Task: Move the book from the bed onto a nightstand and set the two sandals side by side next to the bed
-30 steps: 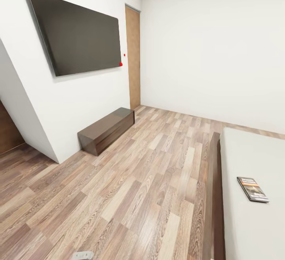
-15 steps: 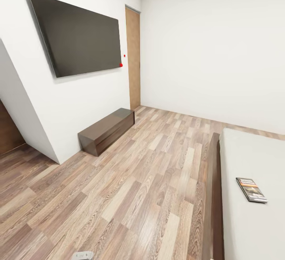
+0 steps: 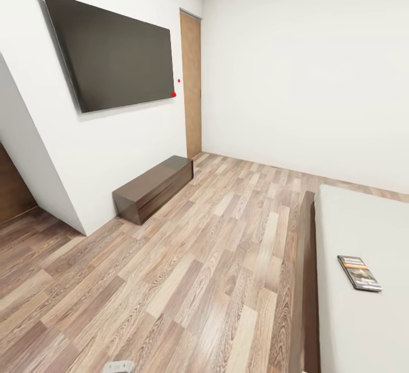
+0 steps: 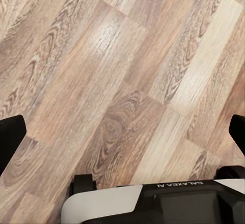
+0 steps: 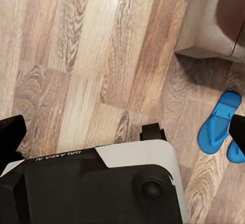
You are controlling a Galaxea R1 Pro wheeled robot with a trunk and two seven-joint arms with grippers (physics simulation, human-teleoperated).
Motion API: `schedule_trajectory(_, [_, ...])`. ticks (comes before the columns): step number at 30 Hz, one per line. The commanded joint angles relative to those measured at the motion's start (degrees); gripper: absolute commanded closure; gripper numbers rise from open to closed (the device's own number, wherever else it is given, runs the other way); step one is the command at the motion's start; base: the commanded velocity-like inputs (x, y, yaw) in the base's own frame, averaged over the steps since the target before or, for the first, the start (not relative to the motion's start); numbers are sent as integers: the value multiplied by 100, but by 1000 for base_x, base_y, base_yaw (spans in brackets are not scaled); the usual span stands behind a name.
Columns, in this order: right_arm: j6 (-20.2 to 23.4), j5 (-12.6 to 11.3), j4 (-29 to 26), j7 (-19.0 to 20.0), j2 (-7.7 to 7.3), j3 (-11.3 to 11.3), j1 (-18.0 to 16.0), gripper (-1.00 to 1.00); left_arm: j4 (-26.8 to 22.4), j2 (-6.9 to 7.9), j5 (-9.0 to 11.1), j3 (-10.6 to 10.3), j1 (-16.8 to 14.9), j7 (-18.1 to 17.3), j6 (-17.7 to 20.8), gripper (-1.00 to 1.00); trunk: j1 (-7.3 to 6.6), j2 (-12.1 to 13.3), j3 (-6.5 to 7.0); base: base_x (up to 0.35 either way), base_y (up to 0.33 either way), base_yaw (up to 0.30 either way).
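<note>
Head view: robot is in the bedroom, wood-plank floor [image 3: 187, 271] ahead, bed [image 3: 363, 327] at the right edge with its dark frame [image 3: 308, 282] running along the mattress; the book [image 3: 359, 272] lies flat on the mattress, near the frame side, nothing on top of it. Dark TV [image 3: 113, 49] on the left wall, long low bench [image 3: 152, 187] under it, wooden door [image 3: 191, 86] in the corner; no nightstand to be seen here. Step in hand looks like the approach to the bed: best to turn and roll right until the book sits centred and in arm reach, stop short of the frame, then come down flat on the cover. Left wrist view: left gripper [image 4: 122, 132] hangs over bare planks, dark fingertips [image 4: 10, 137] at the two edges of the picture, spread wide, nothing between them; white and black robot base [image 4: 153, 201] below. Right wrist view: right gripper [image 5: 122, 132] likewise spread and empty over the floor; a blue sandal [image 5: 218, 122] lies on the planks beside the base [image 5: 102, 188], a second blue piece [image 5: 236, 152] partly behind a fingertip, near a dark-and-pale furniture corner [image 5: 214, 24]. Containers: none open or visibly holding anything; the bench is closed.
</note>
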Motion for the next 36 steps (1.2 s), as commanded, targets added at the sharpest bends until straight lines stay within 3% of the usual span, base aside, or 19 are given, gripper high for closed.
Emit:
schedule_trajectory(1, [5, -42, 12, 25, -2, -14, -8, -100, 6, 2, -57, 49, -5, -14, -23, -100, -21, 34, 10, 0, 0, 31])
schedule_trajectory(32, [4, -42, 12, 25, -2, -14, -8, -100, 6, 2, -58, 41, -5, -14, -23, -100, -702, 1278, 567, 0, 0, 221])
schedule_trajectory(36, [6, -42, 12, 27, -3, -14, -8, -100, 6, 2, -55, 41, -5, -14, -23, -100, -702, 1278, 567, 0, 0, 251])
